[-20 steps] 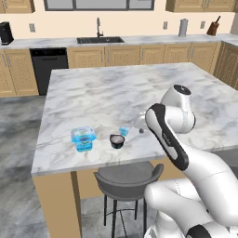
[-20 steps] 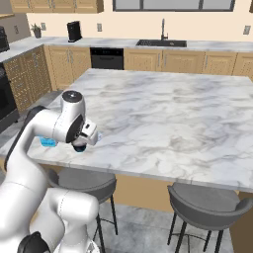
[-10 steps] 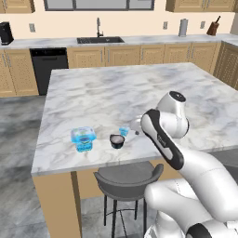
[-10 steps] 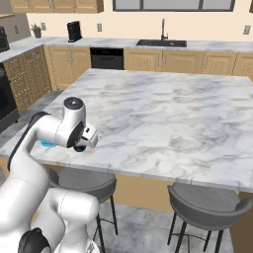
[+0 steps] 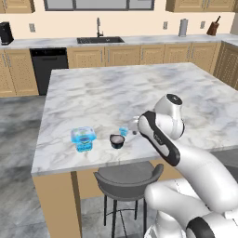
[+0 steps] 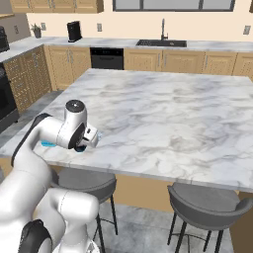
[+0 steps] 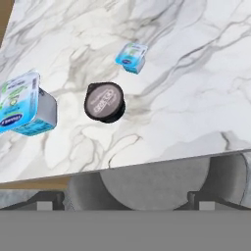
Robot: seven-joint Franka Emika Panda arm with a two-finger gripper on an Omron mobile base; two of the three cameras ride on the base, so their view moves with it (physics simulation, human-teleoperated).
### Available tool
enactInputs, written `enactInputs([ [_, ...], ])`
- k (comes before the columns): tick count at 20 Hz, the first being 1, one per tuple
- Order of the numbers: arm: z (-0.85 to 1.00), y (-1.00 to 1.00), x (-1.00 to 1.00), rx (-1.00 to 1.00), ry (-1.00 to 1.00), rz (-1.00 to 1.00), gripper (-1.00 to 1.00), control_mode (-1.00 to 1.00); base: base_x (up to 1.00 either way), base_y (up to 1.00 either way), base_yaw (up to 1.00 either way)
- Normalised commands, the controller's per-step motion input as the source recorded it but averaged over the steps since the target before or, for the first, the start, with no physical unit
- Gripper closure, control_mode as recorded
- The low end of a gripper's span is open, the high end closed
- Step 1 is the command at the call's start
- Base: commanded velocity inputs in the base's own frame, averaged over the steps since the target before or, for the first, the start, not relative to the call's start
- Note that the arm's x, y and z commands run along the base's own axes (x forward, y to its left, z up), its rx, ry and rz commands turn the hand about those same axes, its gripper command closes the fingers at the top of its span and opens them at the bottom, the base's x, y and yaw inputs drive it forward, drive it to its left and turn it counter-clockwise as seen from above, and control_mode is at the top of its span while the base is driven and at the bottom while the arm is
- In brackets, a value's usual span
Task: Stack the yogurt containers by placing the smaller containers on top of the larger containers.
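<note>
Three yogurt tubs stand near the island's front edge. The big squarish blue tub (image 5: 83, 139) (image 7: 25, 104) is the leftmost. To its right sits the dark round cup (image 5: 117, 141) (image 7: 104, 101), and the tiny blue cup (image 5: 123, 131) (image 7: 132, 57) is just behind that, apart from it. My gripper (image 5: 133, 127) (image 7: 125, 203) hovers right of the two cups, above the counter's front edge. It is open, with nothing between its fingertips (image 7: 49, 201). In the right base view my arm hides the cups, and a sliver of the big tub (image 6: 48, 144) shows beside it.
The marble island counter (image 5: 139, 93) stretches wide behind the tubs. A grey stool (image 5: 128, 176) stands under the front edge below the cups, and another stool (image 6: 207, 202) is farther right. A sink and cabinets line the back wall.
My hand has drifted left and a little lower toward the two small cups. The tubs have not moved.
</note>
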Motion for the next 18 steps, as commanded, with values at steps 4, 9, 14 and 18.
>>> enactInputs([
  [4, -0.08, 0.14, 0.15, 0.01, 0.0, 0.0, -1.0, -1.0, 0.0, 0.0, 0.0],
  [9, -0.15, 0.1, 0.06, 0.04, 0.0, 0.0, -1.0, -1.0, 0.0, 0.0, 0.0],
  [14, -0.2, 0.01, 0.0, 0.07, 0.0, 0.0, -1.0, -1.0, 0.0, 0.0, 0.0],
  [18, -0.16, 0.0, 0.03, 0.06, 0.0, 0.0, -1.0, -1.0, 0.0, 0.0, 0.0],
])
